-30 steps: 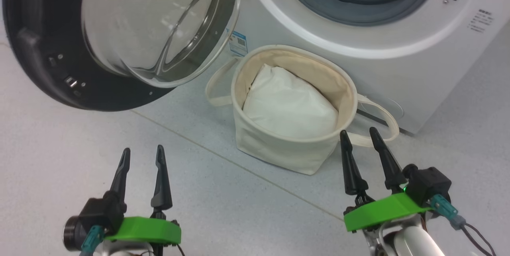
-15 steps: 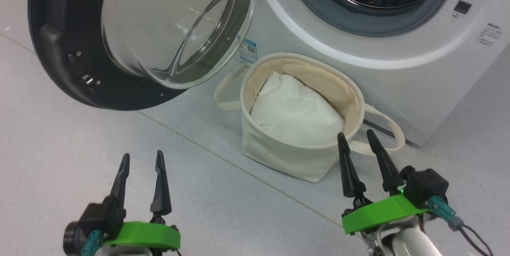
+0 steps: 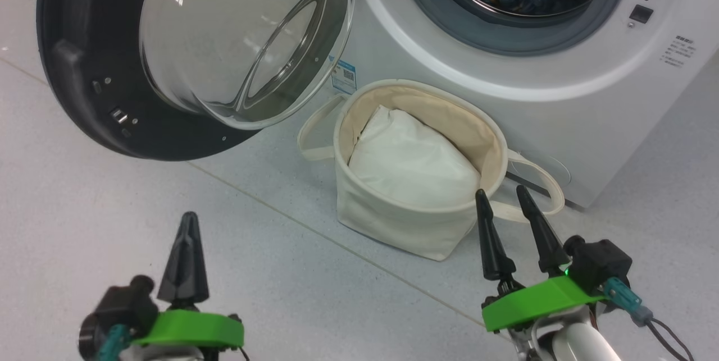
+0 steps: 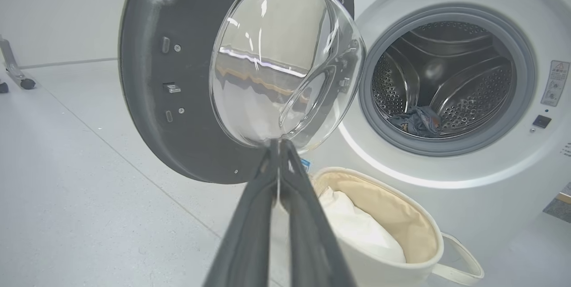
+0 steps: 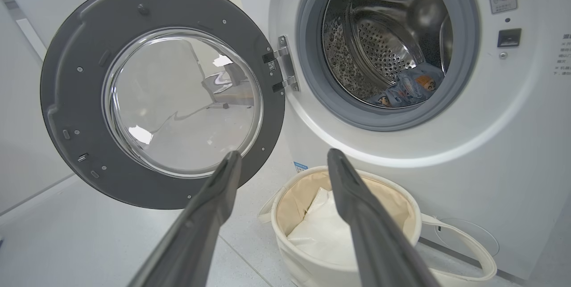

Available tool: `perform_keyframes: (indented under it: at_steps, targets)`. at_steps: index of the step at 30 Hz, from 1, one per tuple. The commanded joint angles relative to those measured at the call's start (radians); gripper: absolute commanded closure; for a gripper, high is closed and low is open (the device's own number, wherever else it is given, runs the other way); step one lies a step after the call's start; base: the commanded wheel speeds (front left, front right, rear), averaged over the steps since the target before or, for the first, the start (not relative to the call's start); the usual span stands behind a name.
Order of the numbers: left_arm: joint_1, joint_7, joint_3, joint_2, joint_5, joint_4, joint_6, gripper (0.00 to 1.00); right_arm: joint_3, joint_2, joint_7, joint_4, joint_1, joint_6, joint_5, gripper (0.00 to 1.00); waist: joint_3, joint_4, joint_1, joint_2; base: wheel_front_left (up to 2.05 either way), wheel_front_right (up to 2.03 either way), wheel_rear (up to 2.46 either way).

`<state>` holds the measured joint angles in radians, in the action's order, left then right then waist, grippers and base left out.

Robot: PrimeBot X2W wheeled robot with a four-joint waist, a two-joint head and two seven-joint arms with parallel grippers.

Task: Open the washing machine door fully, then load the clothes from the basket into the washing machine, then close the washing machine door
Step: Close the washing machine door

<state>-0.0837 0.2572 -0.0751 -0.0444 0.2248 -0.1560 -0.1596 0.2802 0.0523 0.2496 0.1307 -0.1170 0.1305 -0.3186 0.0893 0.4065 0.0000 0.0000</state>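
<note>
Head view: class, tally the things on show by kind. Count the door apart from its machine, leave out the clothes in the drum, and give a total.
washing machine: 1
washing machine door: 1
basket: 1
white pad: 1
grippers: 2 (left gripper, right gripper)
Total: 6

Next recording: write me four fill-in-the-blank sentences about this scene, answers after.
The large round black-rimmed glass washing machine door stands ____.
The light-blue printed clothes lie ____ the perforated steel drum.
The pad in the round cream canvas basket is plain ____.
The left gripper is ____; the right gripper is open.
Missing words: open; inside; white; shut.
</note>
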Motion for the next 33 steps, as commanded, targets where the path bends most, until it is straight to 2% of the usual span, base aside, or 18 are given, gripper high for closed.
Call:
perform_keyframes:
  at_steps: [1, 5, 8, 12, 15, 18, 20, 23, 26, 33]
  targets:
    - [-0.020, 0.005, 0.043, -0.006, 0.014, 0.042, 0.004, 1.00, 0.023, -0.002, 0.012, -0.030, -0.009, 0.000, -0.004, 0.00, 0.000, 0.000, 0.0000, 0.0000, 0.00, 0.00, 0.00]
    - [-0.024, 0.005, 0.101, -0.006, 0.051, 0.066, 0.033, 1.00, 0.024, -0.002, 0.012, -0.030, -0.010, 0.000, -0.006, 0.00, 0.003, 0.001, 0.0000, 0.0000, 0.00, 0.00, 0.00]
    - [-0.046, 0.005, 0.237, -0.006, 0.184, 0.105, 0.096, 1.00, 0.022, -0.002, 0.012, -0.028, -0.011, 0.000, -0.006, 0.00, 0.008, -0.001, 0.0000, 0.0000, 0.00, 0.00, 0.00]
    - [-0.102, 0.005, 0.395, -0.006, 0.317, 0.123, 0.230, 1.00, 0.018, -0.002, 0.012, -0.024, -0.014, 0.000, 0.001, 0.00, 0.020, -0.001, 0.0000, 0.0000, 0.00, 0.00, 0.00]
    - [-0.167, 0.005, 0.491, -0.014, 0.371, 0.080, 0.279, 1.00, 0.022, -0.002, 0.012, -0.020, -0.020, 0.000, 0.005, 0.00, 0.028, -0.003, 0.0000, 0.0000, 0.00, 0.00, 0.00]
    - [-0.250, -0.002, 0.557, -0.073, 0.506, -0.034, 0.289, 1.00, 0.031, -0.002, 0.012, -0.017, -0.029, 0.000, 0.008, 0.00, 0.037, -0.013, 0.0000, 0.0000, 0.00, 0.00, 0.00]
    - [-0.323, -0.057, 0.574, -0.136, 0.649, -0.124, 0.290, 1.00, 0.027, -0.002, 0.012, -0.016, -0.035, 0.000, 0.016, 0.00, 0.049, -0.016, 0.0000, 0.0000, 0.00, 0.00, 0.00]
    - [-0.446, -0.201, 0.602, -0.223, 0.855, -0.278, 0.290, 1.00, 0.027, -0.002, 0.012, -0.010, -0.049, 0.000, 0.042, 0.00, 0.083, -0.018, 0.0000, 0.0000, 0.00, 0.00, 0.00]
    - [-0.541, -0.272, 0.607, -0.327, 0.922, -0.425, 0.290, 1.00, 0.036, 0.001, 0.012, -0.005, -0.071, 0.000, 0.065, 0.00, 0.123, -0.028, 0.0000, 0.0000, 0.00, 0.00, 0.00]
    - [-0.708, -0.328, 0.685, -0.434, 1.056, -0.694, 0.290, 1.00, 0.048, 0.023, 0.012, -0.001, -0.110, 0.000, 0.075, 0.00, 0.189, -0.065, 0.0000, 0.0000, 0.00, 0.00, 0.00]
